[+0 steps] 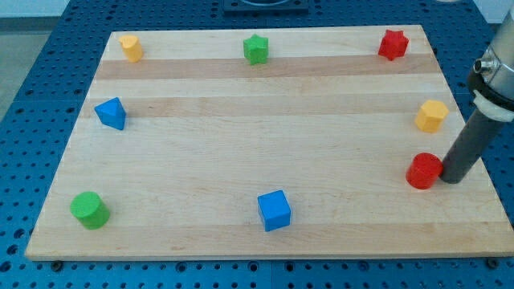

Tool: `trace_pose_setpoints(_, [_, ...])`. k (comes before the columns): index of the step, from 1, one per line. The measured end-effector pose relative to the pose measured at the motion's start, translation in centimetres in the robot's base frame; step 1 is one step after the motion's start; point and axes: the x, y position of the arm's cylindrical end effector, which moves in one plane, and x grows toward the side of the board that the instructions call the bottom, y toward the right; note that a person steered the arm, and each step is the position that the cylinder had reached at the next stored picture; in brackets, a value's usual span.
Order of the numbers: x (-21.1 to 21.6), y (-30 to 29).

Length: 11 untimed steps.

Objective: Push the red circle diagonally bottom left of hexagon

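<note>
The red circle (423, 170) lies near the board's right edge, low in the view. The yellow hexagon (431, 116) sits above it, slightly to the right, with a gap between them. My tip (451, 180) is at the red circle's right side, touching or almost touching it. The dark rod rises from there up to the view's right edge.
On the wooden board (241, 144): a red star (393, 44) at top right, a green star (255, 49) at top middle, a yellow cylinder (131, 48) at top left, a blue triangle (111, 113) at left, a green cylinder (89, 209) at bottom left, a blue cube (274, 210) at bottom middle.
</note>
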Motion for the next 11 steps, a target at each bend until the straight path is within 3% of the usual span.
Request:
trace_pose_setpoints(3, [3.2, -0.3])
trace_pose_setpoints(9, [1.3, -1.9])
trace_pose_setpoints(11, [-1.1, -1.9])
